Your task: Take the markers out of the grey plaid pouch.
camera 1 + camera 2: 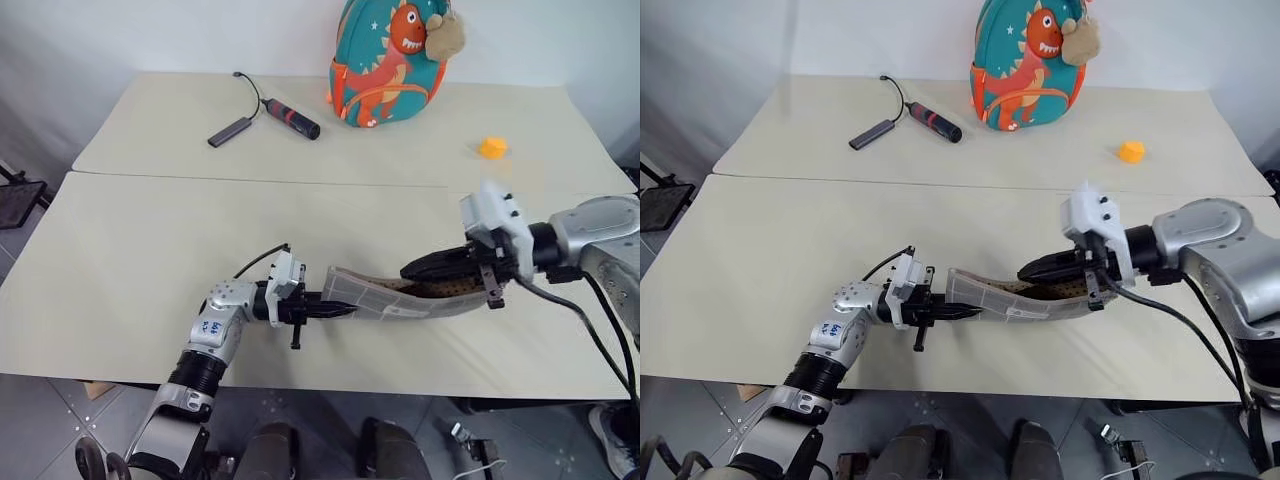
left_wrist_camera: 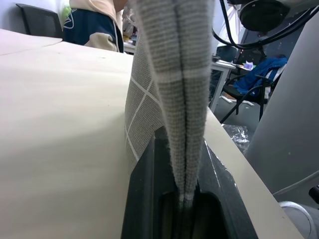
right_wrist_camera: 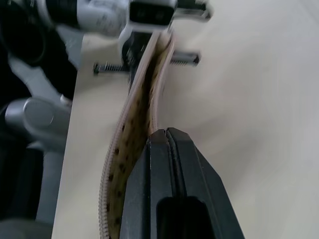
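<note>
The grey plaid pouch (image 1: 372, 296) hangs lengthwise just above the near table, sagging in the middle, with its dotted beige lining (image 3: 119, 149) showing along the open top. My left gripper (image 1: 338, 310) is shut on the pouch's left end, and the fabric (image 2: 174, 74) is pinched between its fingers. My right gripper (image 1: 415, 268) is shut, its tips lying at the open rim near the pouch's right half (image 3: 167, 132). I cannot tell whether it pinches anything. The markers are hidden.
On the far table stand a teal dinosaur backpack (image 1: 390, 60), a red-and-black stick (image 1: 290, 117) cabled to a grey adapter (image 1: 230, 131), and a small orange object (image 1: 491, 148). A seam (image 1: 250, 178) divides the two tables.
</note>
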`<action>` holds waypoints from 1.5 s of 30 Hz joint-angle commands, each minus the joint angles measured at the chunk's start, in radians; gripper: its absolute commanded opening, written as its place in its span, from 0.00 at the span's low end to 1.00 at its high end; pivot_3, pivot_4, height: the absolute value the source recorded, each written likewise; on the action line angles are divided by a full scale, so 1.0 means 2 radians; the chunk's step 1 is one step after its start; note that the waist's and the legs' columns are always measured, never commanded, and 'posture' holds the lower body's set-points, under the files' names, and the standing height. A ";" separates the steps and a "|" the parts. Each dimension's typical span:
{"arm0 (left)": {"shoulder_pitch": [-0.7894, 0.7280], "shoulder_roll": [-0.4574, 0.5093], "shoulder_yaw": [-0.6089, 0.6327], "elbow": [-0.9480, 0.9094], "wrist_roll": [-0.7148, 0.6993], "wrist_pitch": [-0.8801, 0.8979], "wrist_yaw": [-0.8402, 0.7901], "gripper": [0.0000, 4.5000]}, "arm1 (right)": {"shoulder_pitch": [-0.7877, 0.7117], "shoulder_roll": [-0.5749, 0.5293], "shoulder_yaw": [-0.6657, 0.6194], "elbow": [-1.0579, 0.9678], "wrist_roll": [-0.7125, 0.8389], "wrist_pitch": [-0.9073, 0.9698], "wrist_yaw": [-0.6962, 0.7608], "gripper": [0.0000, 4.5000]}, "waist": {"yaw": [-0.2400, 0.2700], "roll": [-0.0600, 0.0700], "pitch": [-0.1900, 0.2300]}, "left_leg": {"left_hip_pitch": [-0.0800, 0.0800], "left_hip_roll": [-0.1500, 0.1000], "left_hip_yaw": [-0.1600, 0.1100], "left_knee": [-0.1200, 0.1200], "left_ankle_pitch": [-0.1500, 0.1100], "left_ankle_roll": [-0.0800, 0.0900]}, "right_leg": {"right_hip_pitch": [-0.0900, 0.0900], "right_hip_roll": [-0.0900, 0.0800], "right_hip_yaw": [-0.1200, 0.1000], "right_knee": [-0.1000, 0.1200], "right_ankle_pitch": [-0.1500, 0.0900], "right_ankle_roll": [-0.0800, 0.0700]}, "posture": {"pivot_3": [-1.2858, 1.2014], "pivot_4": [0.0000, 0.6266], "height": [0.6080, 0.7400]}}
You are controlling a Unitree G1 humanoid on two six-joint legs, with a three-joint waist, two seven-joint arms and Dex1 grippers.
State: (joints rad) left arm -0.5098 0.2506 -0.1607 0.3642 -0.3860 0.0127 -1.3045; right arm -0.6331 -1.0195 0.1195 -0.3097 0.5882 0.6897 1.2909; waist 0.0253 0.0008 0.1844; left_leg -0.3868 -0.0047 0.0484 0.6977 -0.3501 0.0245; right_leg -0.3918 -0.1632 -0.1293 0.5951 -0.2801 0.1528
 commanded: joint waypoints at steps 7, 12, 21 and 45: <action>0.009 -0.001 -0.001 -0.010 0.006 0.003 0.012 0.00 | 0.014 0.007 -0.005 -0.008 -0.034 -0.075 0.028 0.01 | 0.000 0.000 0.000 | 0.000 0.000 0.000 0.000 0.000 0.000 | 0.000 0.000 0.000 0.000 0.000 0.000 | 0.52 0.24 1.00; 0.011 0.001 0.001 -0.009 0.006 0.005 0.015 0.00 | 0.040 0.026 -0.047 0.037 -0.040 -0.157 0.049 0.01 | 0.002 0.000 0.000 | 0.000 0.000 0.000 0.001 0.000 0.000 | 0.001 0.000 0.000 0.001 0.000 0.000 | 0.52 0.24 1.00; 0.007 -0.001 -0.001 -0.008 0.006 0.007 0.017 0.00 | 0.067 0.013 -0.036 0.054 -0.083 -0.175 0.046 0.01 | -0.001 0.000 0.000 | 0.000 0.000 0.000 0.001 0.000 0.000 | 0.001 0.000 -0.001 0.001 0.000 0.000 | 0.52 0.24 1.00; 0.002 -0.002 -0.003 -0.011 0.007 0.012 0.025 0.00 | -0.031 0.047 0.115 -0.019 -0.209 -0.053 -0.002 0.42 | -0.001 0.000 0.000 | 0.000 0.000 -0.001 0.001 0.000 0.000 | 0.001 0.000 -0.001 0.001 0.000 0.000 | 0.52 0.24 1.00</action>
State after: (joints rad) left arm -0.5074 0.2467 -0.1598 0.3581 -0.3848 0.0319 -1.2571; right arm -0.6833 -0.9295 0.3488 -0.3456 0.1833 0.6004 1.2931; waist 0.0229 0.0010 0.1840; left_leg -0.3867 -0.0051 0.0464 0.7001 -0.3501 0.0246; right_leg -0.3905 -0.1634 -0.1306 0.5970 -0.2799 0.1531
